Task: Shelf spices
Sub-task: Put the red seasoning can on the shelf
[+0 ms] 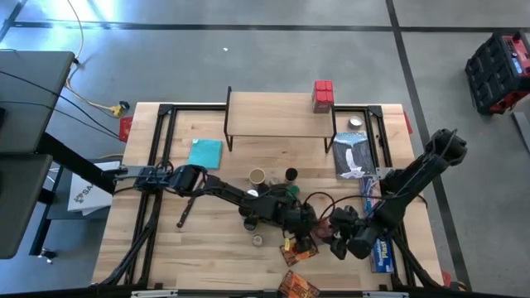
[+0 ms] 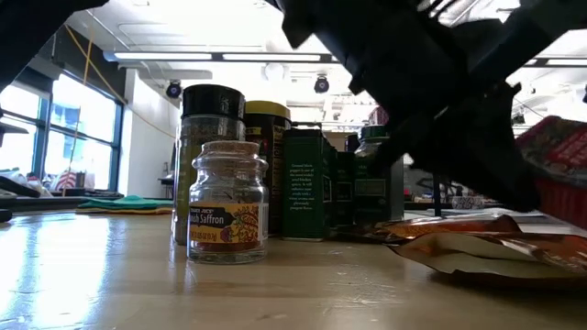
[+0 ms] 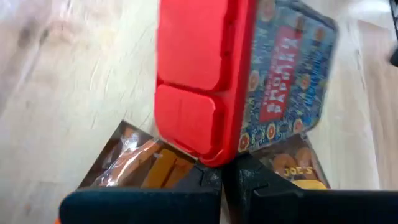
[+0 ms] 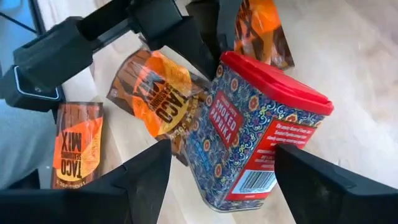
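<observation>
The right gripper (image 4: 217, 180) stands wide around the smoked paprika tin (image 4: 252, 134), gripping nothing; the closed left gripper (image 3: 222, 180) holds it tilted off the table by its lid end.

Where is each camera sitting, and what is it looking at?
High view: above the table, looking straight down; both arms show, shelf at the far edge.
Low view: at tabletop height, looking level past a saffron jar; a dark arm crosses the top.
Left wrist view: on the left arm, its shut left hand against the red lid.
Right wrist view: on the right arm, its open right hand around the smoked paprika tin.
Shared: both wrist views show the paprika tin and taco seasoning packets.
</observation>
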Controlling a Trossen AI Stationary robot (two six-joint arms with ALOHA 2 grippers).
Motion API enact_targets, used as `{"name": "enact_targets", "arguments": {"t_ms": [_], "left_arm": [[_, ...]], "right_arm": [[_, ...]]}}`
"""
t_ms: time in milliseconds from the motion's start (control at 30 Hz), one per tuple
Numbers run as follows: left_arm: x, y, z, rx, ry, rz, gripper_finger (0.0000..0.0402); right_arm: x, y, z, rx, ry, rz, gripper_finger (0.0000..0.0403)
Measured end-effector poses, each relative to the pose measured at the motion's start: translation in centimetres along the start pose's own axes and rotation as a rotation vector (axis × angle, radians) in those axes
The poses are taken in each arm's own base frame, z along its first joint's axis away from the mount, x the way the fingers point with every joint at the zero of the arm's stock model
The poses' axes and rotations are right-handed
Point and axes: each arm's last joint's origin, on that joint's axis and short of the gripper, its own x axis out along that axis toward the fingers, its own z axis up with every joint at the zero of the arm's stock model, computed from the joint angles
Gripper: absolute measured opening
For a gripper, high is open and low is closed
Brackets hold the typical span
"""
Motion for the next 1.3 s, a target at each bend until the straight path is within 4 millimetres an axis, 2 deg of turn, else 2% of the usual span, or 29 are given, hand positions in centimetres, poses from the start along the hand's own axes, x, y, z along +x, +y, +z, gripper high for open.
{"name": "enact_targets", "arguments": {"t_ms": [200, 333, 467, 700, 900, 1133, 1300], "left_arm": [[-0.8, -1.3, -0.2, 0.111, -0.046, 0.068, 0.0], [-1.0, -1.7, -0.1, 0.163, -0.083, 0.121, 0.0], [-2.4, -2.4, 1.3, 0.194, -0.155, 0.11, 0.0], [-2.4, -2.8, 1.3, 0.221, -0.158, 0.076, 0.0], [-1.7, -2.5, 0.4, 0.234, -0.097, 0.055, 0.0], [-1.8, -2.6, 0.3, 0.257, -0.094, 0.087, 0.0], [-4.0, -3.2, 1.2, 0.297, -0.125, 0.132, 0.0]], "right_arm": [[-0.3, 0.9, -1.1, -0.11, -0.018, -0.016, 0.0268], [0.6, 1.1, -2.6, -0.17, 0.048, -0.053, 0.0268], [1.7, 1.7, -3.8, -0.213, 0.108, -0.079, 0.0268], [2.8, 3.2, -4.3, -0.273, 0.157, -0.223, 0.0268], [1.8, 4.5, -3.6, -0.326, 0.187, -0.33, 0.0268], [0.6, 5.2, -3.0, -0.32, 0.207, -0.368, 0.0268], [-1.3, 6.2, -2.1, -0.37, 0.238, -0.415, 0.0268]]}}
